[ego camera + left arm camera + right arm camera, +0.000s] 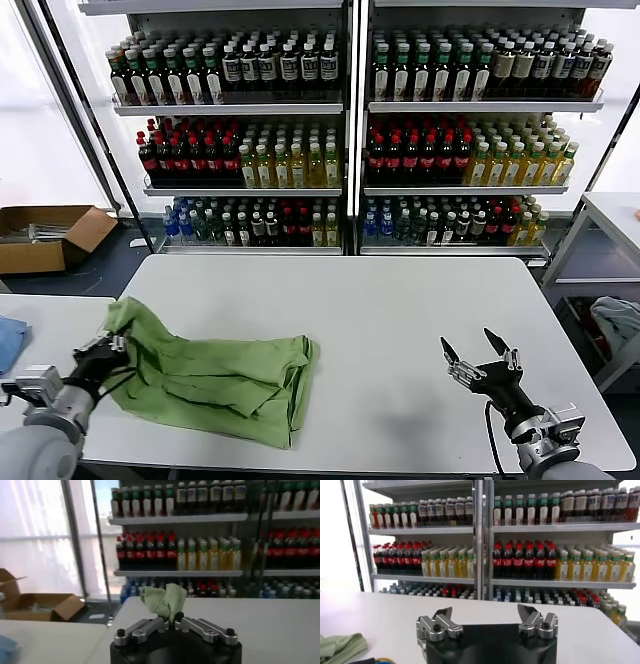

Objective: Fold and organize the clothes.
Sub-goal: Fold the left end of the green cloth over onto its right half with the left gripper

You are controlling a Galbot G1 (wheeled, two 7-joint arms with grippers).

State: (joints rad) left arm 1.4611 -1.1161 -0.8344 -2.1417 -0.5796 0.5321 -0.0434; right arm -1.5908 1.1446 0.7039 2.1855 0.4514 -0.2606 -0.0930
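On the far left, a bit of blue cloth [10,340] lies on a side table, and a brown cardboard box [45,235] sits on the floor behind it. Next comes the left gripper [103,352]. Its fingers are pinched shut on the left edge of the green polo shirt [215,375]. A little tuft of green cloth pokes up between them. The shirt lies bunched and partly doubled over on the left half of the white table [400,330]. I cannot really tell which part of the shirt is held; it may be a sleeve or a corner. The thin cloth could slip out if the pull is quick, or the whole shirt could drag and bunch more. On the right, the right gripper [480,358] hangs over bare table, fingers wide open, holding nothing, well apart from the shirt.
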